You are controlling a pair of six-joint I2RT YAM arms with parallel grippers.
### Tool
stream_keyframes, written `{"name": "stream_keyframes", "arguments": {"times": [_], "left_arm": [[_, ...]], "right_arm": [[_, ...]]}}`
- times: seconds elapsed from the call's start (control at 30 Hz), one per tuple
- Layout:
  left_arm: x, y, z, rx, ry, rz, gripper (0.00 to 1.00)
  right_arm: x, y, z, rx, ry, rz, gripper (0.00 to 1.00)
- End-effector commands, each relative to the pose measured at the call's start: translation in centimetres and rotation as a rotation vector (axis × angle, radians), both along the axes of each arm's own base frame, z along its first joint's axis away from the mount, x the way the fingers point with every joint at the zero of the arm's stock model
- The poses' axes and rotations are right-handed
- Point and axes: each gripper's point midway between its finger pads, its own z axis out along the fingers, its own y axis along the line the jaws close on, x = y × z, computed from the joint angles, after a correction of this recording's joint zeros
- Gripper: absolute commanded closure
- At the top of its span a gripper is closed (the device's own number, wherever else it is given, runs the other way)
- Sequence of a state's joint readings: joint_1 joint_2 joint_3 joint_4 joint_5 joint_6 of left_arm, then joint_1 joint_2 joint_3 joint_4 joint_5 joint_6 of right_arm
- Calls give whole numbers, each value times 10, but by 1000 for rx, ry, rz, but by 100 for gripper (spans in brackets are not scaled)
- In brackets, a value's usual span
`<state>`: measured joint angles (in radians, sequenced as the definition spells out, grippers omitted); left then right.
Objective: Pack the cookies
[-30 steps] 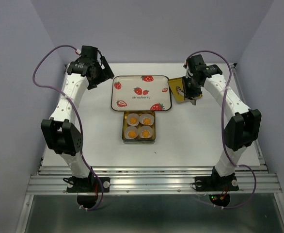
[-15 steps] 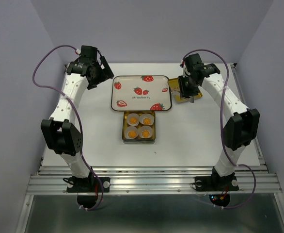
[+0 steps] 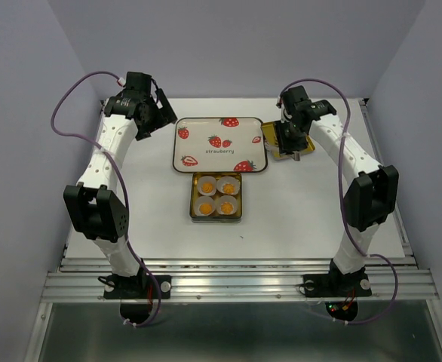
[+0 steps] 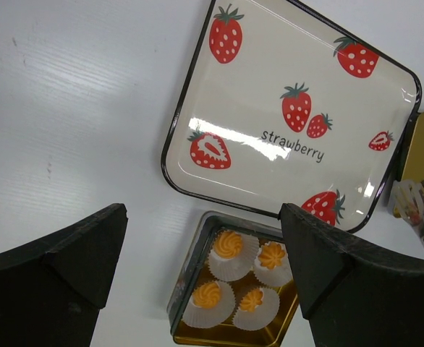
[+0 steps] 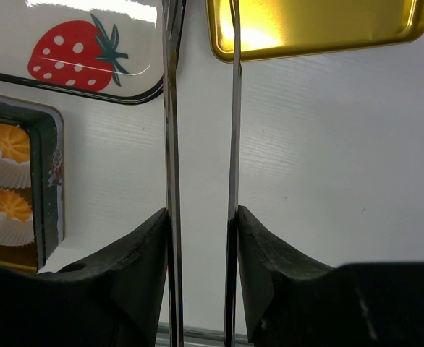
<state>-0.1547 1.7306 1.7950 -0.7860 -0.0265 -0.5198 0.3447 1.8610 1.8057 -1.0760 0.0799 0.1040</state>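
Four cookies [image 3: 216, 194], each in a white paper cup [image 4: 197, 316], sit two by two in a small tin [image 3: 193, 205] at the middle of the table [image 3: 296, 204], just on the near side of the strawberry-printed tray [image 3: 206, 154]. We find the right gripper [image 5: 202, 213] clenched on thin metal tongs [image 5: 171, 144] near the gold tray [image 5: 313, 29]. The left gripper [image 4: 201, 210] hangs released, jaws spread wide, off the strawberry-printed tray's far left corner.

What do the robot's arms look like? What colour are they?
Both the left arm and the right arm are white tubes with chunky black joints. A thin purple cable loops beside each one. The fingers at the ends are black, blocky and pointed.
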Motion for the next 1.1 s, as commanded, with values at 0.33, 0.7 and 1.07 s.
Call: {"name": "stream_keyframes", "arguments": {"times": [0.33, 0.7, 1.07], "left_arm": [[-6, 7, 21, 6, -61, 0, 1], [-7, 8, 21, 7, -60, 7, 1], [-22, 4, 2, -17, -14, -6, 1]], "right_arm": [[19, -1, 18, -52, -108, -32, 55], [40, -55, 69, -38, -374, -358, 58], [-3, -189, -25, -71, -242, -603, 55]]}}
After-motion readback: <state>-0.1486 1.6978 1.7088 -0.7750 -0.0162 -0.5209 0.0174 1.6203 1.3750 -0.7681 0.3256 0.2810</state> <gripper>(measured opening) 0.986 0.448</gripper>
